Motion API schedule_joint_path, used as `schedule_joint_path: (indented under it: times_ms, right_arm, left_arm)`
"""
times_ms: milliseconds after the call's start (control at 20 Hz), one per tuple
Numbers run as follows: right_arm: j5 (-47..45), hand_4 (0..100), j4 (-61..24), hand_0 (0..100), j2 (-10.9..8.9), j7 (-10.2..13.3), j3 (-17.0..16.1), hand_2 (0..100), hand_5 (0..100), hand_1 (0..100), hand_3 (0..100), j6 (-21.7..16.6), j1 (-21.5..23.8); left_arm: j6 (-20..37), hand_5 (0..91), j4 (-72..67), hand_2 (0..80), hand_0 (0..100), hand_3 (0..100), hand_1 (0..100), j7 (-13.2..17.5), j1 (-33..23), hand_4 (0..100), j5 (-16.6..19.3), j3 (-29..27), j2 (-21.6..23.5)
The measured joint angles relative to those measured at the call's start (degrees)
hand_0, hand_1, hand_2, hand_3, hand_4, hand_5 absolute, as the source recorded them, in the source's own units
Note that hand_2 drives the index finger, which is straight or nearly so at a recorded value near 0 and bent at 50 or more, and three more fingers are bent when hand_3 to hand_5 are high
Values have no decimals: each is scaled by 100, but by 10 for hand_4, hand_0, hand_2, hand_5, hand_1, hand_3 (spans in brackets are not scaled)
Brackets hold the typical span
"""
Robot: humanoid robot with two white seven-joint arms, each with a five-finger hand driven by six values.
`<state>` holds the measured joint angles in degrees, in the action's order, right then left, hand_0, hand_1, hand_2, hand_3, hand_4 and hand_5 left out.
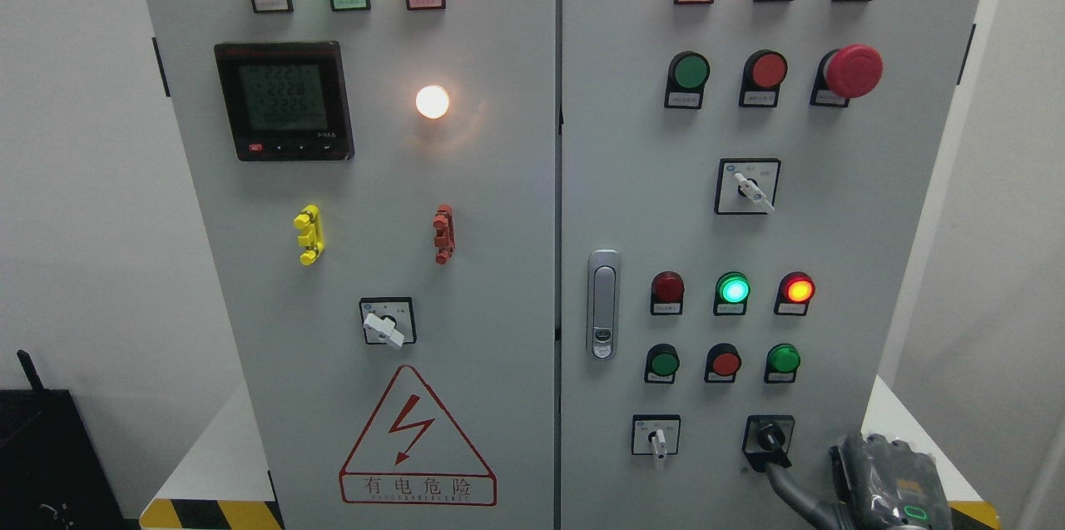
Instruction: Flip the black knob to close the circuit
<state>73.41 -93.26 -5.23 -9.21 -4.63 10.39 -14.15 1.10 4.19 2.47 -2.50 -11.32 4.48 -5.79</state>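
The black knob sits on a black-edged pale plate at the lower right of the grey cabinet's right door, its pointer tab angled down and to the left. My right hand comes in from the lower right corner. One dark finger stretches up and to the left, with its tip at the knob's lower edge. It grasps nothing. The rest of the hand is cut off by the bottom edge. My left arm is out of view.
A white-handled selector is left of the knob. Above are three push buttons and three lamps. The door latch is at the door's left edge. A red mushroom stop button is at the upper right.
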Motion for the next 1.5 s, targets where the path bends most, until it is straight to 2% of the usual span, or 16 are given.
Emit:
schedule_joint_path:
  times_ms: [350,550,700,750,850,900,950,1000,1050,1100,1150,1250,1500]
  right_arm:
    - [1,890,-9,0,38,347,167,928,834,0,1000,176,191]
    - [-37,891,-47,0,142,397,254,924,839,0,1000,217,295]
    - [-460,865,-154,0,230,413,291,865,819,0,1000,138,418]
    - [-732,814,-226,0,256,415,276,778,721,31,1000,81,497]
    - [-1463,694,-380,0,300,429,205,599,566,59,891,-139,697]
    - [-1933,528,-486,0,321,396,142,428,371,65,686,-269,847]
    - [-2474,373,-582,0,335,289,76,305,226,67,499,-383,977]
    - [-3023,348,-716,0,354,167,-23,283,206,67,467,-472,1158]
    - [-3601,162,-842,0,367,-34,-122,104,34,64,238,-550,1325]
    - [-4243,72,-971,0,380,-265,-233,24,0,54,141,-595,1495]
    - [-4939,21,-1101,0,392,-528,-358,0,0,43,80,-617,1684]
    - [-6199,0,-1351,0,414,-929,-622,0,0,0,0,-635,2065]
    - [-8555,0,-1818,0,455,-1621,-1172,0,0,0,0,-719,2875]
  left_arm:
    - [0,0,0,0,120,0,556,0,0,0,-1,0,0]
    - [0,0,0,0,120,0,556,0,0,0,-1,0,0]
    - [0,0,-1,0,120,0,556,0,0,0,-1,0,0]
    - [0,0,-1,0,120,0,556,0,0,0,-1,0,0]
    - [0,0,0,0,120,0,556,0,0,0,-1,0,0]
    - [0,0,0,0,120,0,556,0,0,0,-2,0,0]
    - [0,0,0,0,120,0,556,0,0,0,-2,0,0]
    - [0,0,0,0,120,0,556,0,0,0,-3,0,0]
    - [0,0,-1,0,120,0,556,0,0,0,-1,0,0]
    - [0,0,0,0,120,0,556,0,0,0,0,0,0]
    - [0,0,-1,0,120,0,556,0,0,0,0,0,0]
    - [0,0,-1,0,120,0,556,1,0,0,0,0,0]
    - [0,0,-1,0,120,0,556,1,1,0,-1,0,0]
